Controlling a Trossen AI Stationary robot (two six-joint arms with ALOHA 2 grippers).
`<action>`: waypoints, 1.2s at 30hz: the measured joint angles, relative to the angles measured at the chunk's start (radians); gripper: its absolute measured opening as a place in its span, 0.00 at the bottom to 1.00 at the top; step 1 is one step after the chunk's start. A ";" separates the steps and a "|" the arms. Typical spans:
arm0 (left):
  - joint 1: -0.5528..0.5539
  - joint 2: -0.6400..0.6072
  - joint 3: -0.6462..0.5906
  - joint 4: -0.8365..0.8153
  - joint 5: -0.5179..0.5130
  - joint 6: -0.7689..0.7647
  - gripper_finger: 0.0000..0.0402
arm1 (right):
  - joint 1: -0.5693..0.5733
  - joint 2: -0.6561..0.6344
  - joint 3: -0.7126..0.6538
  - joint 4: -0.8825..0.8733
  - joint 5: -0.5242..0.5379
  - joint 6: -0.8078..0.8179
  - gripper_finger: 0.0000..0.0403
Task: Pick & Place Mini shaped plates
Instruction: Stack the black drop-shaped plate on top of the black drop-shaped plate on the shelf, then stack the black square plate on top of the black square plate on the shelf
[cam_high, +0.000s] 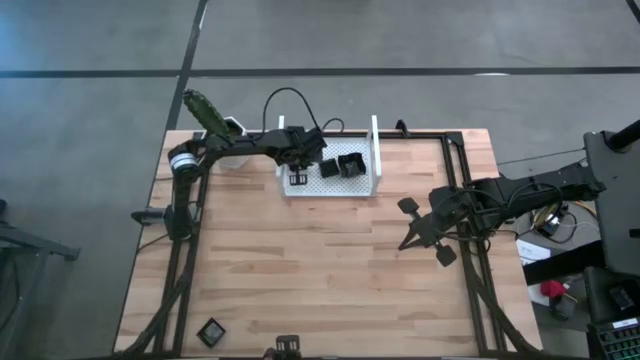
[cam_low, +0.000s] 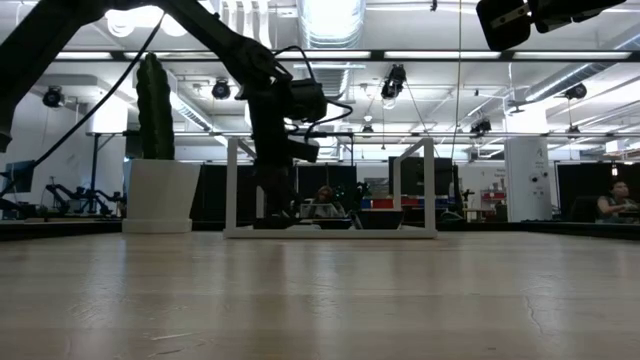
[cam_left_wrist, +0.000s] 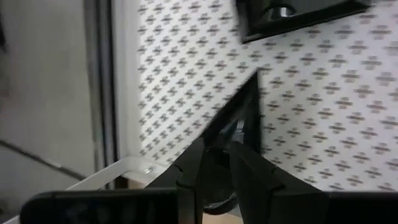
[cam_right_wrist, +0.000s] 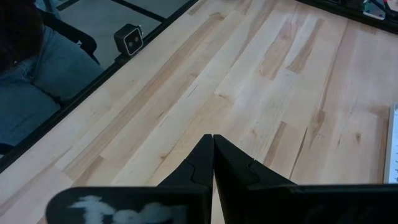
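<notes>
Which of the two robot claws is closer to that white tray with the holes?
The left. The left gripper is over the white tray, at its left end; the right gripper hangs off to the tray's right, over bare table.

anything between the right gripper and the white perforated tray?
Nothing: in the high view only bare wooden table separates the right gripper, fingers shut, from the white perforated tray.

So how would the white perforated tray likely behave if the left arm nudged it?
The white perforated tray probably slides rather than tips: it sits flat and low on the smooth wooden table. It looks thin and light, so the dark mini plates inside may shift.
</notes>
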 joint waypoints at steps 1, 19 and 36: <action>0.001 0.001 0.000 0.004 -0.014 -0.010 0.18 | 0.000 0.000 0.000 0.000 0.000 0.000 0.02; 0.003 0.049 -0.002 0.042 0.022 -0.034 0.17 | 0.000 0.000 0.000 -0.004 0.000 -0.023 0.02; -0.016 -0.014 0.087 -0.012 0.034 -0.092 0.17 | 0.000 0.000 0.000 -0.006 0.000 -0.021 0.02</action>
